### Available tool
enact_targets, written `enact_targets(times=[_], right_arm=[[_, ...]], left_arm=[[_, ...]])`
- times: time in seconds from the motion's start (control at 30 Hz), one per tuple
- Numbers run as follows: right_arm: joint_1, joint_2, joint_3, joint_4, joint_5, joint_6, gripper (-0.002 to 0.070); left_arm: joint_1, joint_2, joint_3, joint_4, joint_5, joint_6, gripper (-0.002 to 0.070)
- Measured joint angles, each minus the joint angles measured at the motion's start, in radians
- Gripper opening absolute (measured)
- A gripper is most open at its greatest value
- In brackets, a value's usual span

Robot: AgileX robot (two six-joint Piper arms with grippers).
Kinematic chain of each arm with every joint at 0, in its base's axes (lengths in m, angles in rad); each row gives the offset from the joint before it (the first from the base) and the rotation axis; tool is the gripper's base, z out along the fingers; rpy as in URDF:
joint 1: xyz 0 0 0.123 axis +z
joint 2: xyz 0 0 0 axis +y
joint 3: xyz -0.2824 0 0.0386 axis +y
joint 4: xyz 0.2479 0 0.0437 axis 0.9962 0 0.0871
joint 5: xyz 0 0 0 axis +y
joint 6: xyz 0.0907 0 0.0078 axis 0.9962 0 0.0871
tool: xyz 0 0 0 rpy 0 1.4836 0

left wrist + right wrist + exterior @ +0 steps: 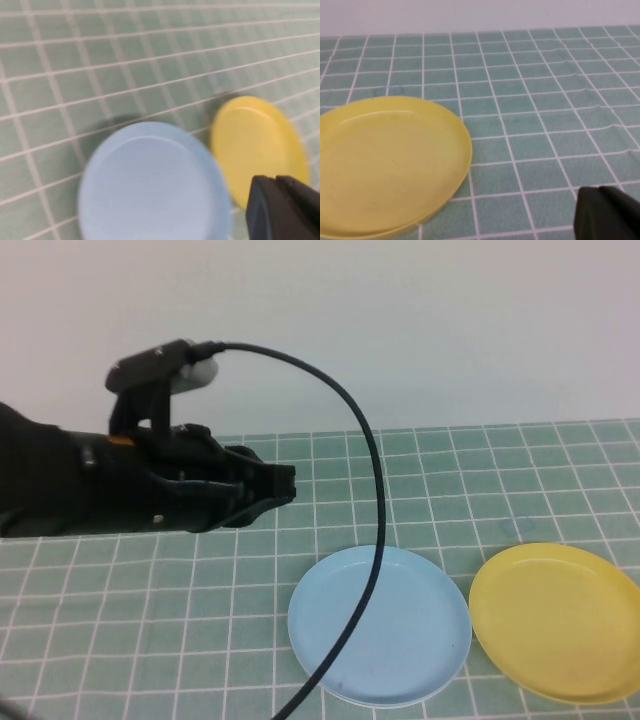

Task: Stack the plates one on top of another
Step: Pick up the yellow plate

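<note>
A: What did we make of the left arm's pose?

B: We saw it reaching in from the left, raised above the green mat with its white grid (150, 590), tilted down and pointing right. The left gripper (285, 485) hung in the air with its black fingers pressed together and nothing between them. A black cable (378, 530) arced from its wrist camera down across the light blue round plastic plate (400, 640).

A: And the right gripper (607, 212)?

B: We caught only its dark tip in its own wrist view, well above the mat near the yellow round plastic plate (560, 620); it was closed and empty.

A: The plates?

B: Both lay flat on the mat, side by side, rims just beside each other, blue to the left of yellow, unstacked.

A: Any writing?

B: We could read none.
</note>
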Motion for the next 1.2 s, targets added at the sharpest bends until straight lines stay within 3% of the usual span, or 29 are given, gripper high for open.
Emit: enact_targets(times=[0.43,0.6,0.8,0.97,1.07,1.2], right_arm=[[0.0,0.0,0.0,0.0,0.0,0.0,-0.0002],[0.0,0.0,0.0,0.0,0.0,0.0,-0.0002],[0.0,0.0,0.0,0.0,0.0,0.0,-0.0002],[0.0,0.0,0.0,0.0,0.0,0.0,-0.0002],[0.0,0.0,0.0,0.0,0.0,0.0,-0.0002],[0.0,0.0,0.0,0.0,0.0,0.0,-0.0002]], left_arm=[[0.0,-0.175,0.0,-0.111,0.195,-0.003,0.0],[-0.002,-0.175,0.0,-0.057,-0.004,0.105,0.0],[0.034,-0.197,0.043,0.279,-0.114,0.095,0.0],[0.143,-0.317,0.145,0.255,-0.165,0.063,0.0],[0.167,-0.384,0.209,0.258,-0.188,0.066,0.0],[0.201,-0.548,0.366,0.235,-0.389,0.065,0.0]])
